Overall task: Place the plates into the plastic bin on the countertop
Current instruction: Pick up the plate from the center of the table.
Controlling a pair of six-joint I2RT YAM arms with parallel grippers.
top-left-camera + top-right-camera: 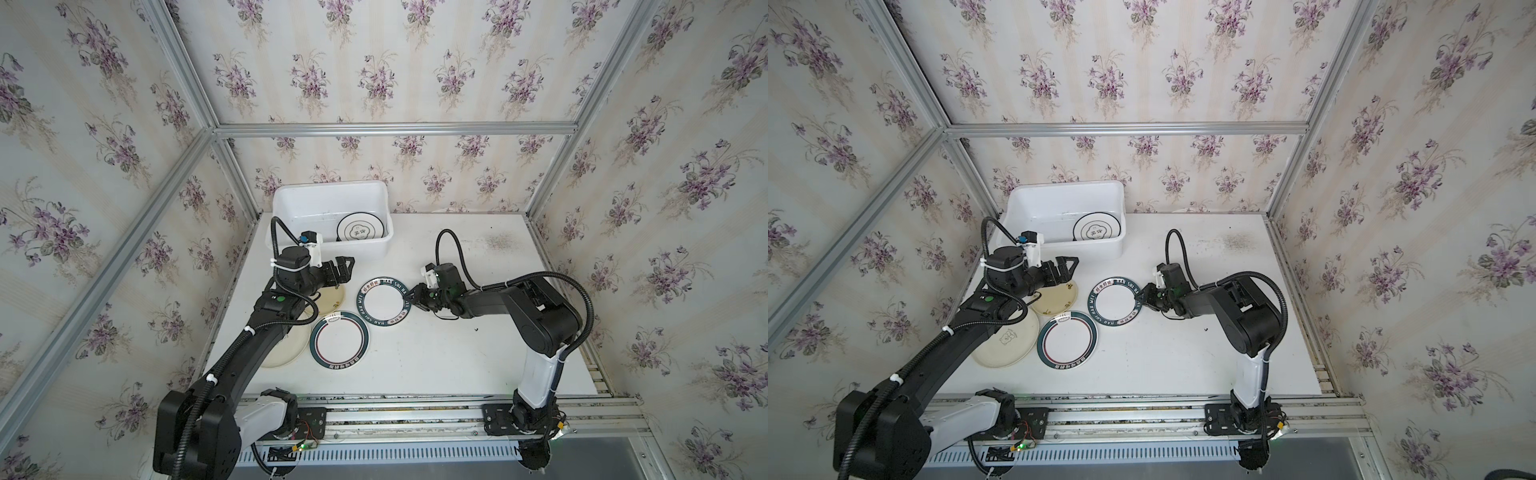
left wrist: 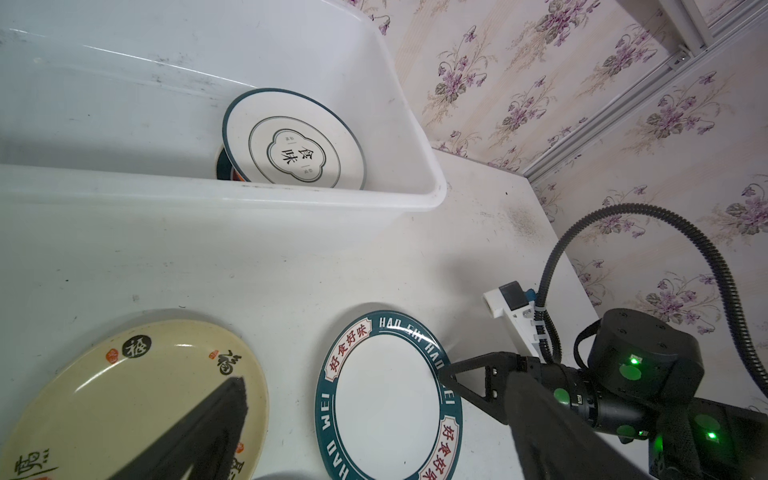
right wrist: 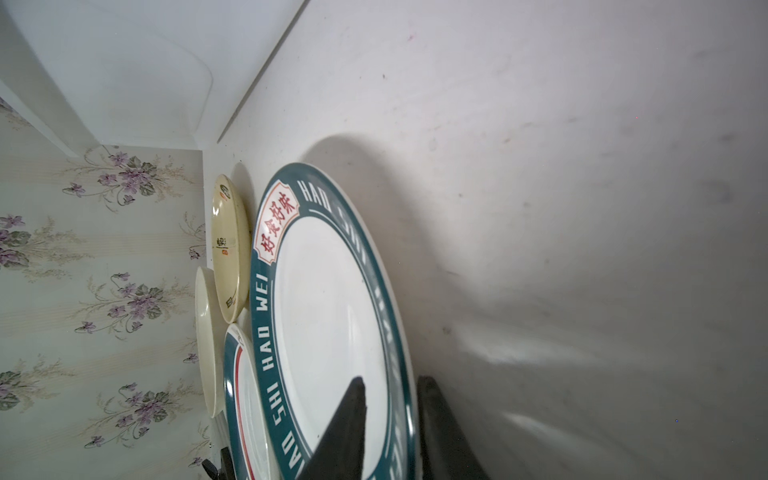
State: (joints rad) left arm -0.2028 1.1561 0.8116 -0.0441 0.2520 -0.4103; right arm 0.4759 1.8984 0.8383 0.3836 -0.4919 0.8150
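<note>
Shows the right hand (image 1: 411, 296) pinching the rim of the "HAO SHI HAO WEI" plate (image 1: 384, 301), one finger above and one below, on the white table (image 1: 457, 353); shows the left hand (image 1: 344, 272) spread wide and empty, hovering over the cream calligraphy plate (image 1: 333, 300) just before the plastic bin (image 1: 357, 248); locates a dark-rimmed white plate (image 1: 360, 227) tilted inside the bin's right end; locates a green-and-red-ringed plate (image 1: 339, 340) and a large cream plate (image 1: 1005, 340) flat beside the left arm.

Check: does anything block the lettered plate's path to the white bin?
Nothing lies on the countertop between the lettered plate and the plastic bin. The open left claw hangs just beside that route, near the bin's front wall.
</note>
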